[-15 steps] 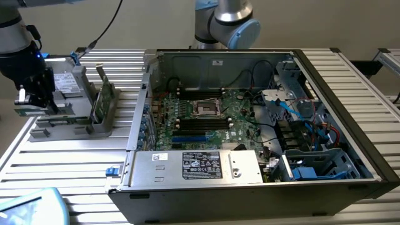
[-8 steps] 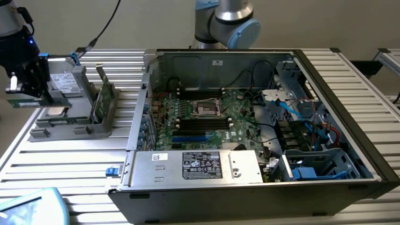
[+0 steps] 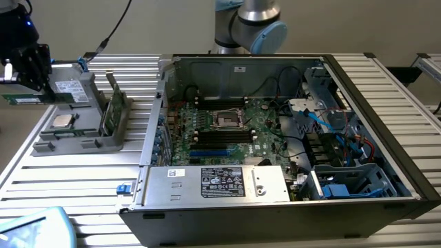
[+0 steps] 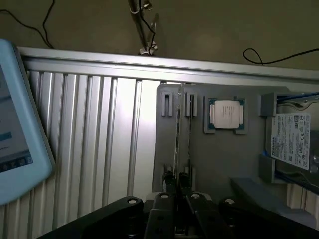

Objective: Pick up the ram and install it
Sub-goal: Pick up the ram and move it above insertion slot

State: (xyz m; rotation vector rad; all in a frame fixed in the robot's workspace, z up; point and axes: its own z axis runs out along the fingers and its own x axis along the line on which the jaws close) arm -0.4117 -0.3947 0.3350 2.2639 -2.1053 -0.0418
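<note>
Your gripper [image 3: 29,89] sits at the far edge of the exterior view's left, above the slatted metal table [image 3: 62,175], with its jaws drawn almost fully together. They pinch the ram [image 3: 17,98], a thin green stick hanging just beneath the black fingers. In the exterior view the stick lies level, with its long axis running left to right. It appears raised, above the grey parts tray [image 3: 76,142] and partly out past the tray's left end. In the wrist view the gripper [image 4: 177,196] holds the ram [image 4: 178,144] edge-on, so it shows as a narrow line leading straight away from the fingers over the tray [image 4: 224,164]. I cannot tell from that view whether its lower edge is fully clear of the tray. The square silver processor [image 4: 226,113] rests in its recess in the tray, beside the line of the ram. A second green stick [image 3: 113,111] stands on edge in the tray, nearer the case. The open computer case [image 3: 241,70] lies toward the exterior view's right, well apart from your gripper. The black memory slots [image 3: 222,136] on its motherboard [image 3: 269,124] also run left to right. By my judgement the held ram is roughly parallel to them, so the gap to close is mainly sideways, toward the exterior view's right.
</note>
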